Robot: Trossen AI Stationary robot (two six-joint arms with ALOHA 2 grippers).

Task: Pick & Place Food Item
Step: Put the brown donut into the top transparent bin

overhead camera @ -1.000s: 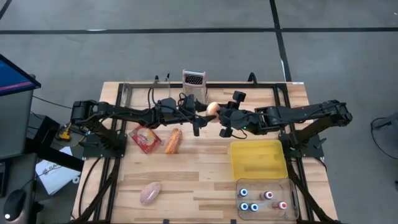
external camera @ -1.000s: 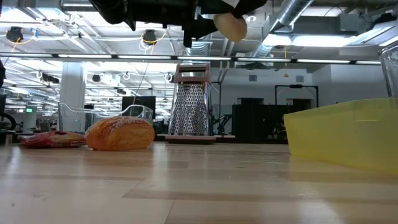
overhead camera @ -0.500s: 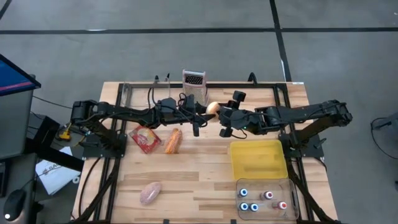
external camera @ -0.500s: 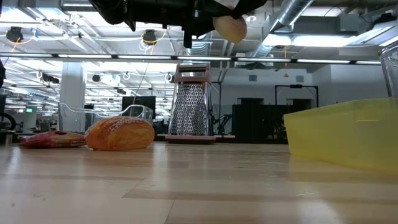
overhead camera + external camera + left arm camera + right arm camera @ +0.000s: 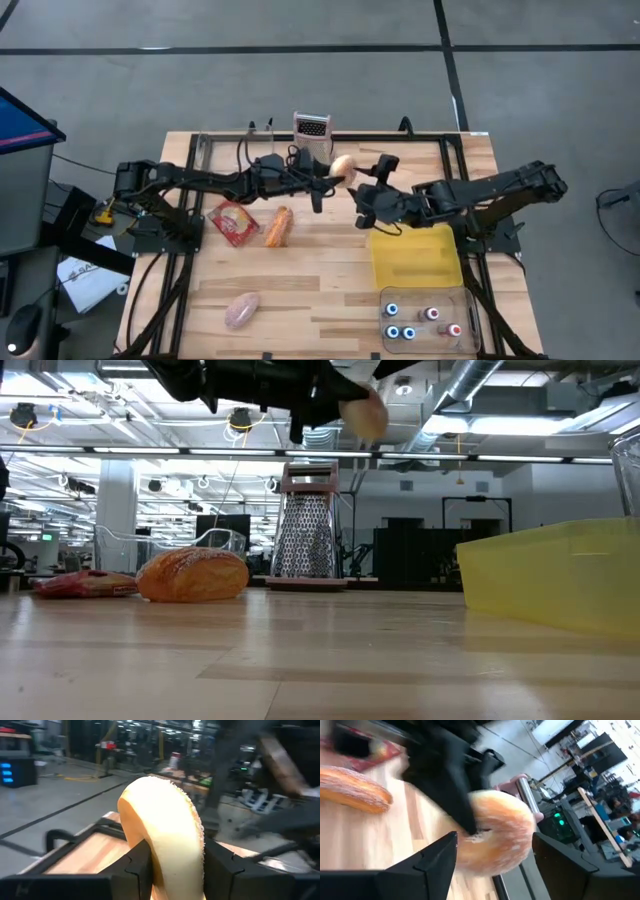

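A pale round doughnut (image 5: 343, 167) is held high above the table's far middle by my left gripper (image 5: 328, 177), which is shut on it. It also shows in the left wrist view (image 5: 165, 830) and near the top of the low view (image 5: 367, 415). My right gripper (image 5: 363, 200) is open, just right of and nearer than the doughnut. In the right wrist view the doughnut (image 5: 502, 835) stands ahead of the open fingers (image 5: 437, 860), partly behind my left gripper's dark finger. I see no touch there. My left gripper pinches the doughnut between its two fingers (image 5: 140, 870), one on each flat face, at its lower part (image 5: 172, 862). The fingers come about level from the table's left. The doughnut stands on edge, lifted clear of the table.
A bread loaf (image 5: 278, 226) and a red packet (image 5: 233, 222) lie left of centre. A pink food item (image 5: 241, 310) lies near the front. A metal grater (image 5: 312, 133) stands at the back. A yellow bin (image 5: 413, 255) and a clear box of small bottles (image 5: 428, 320) are at the right.
My right gripper has opened beside the doughnut. My left gripper has closed on the doughnut and carried it slightly toward the far edge.
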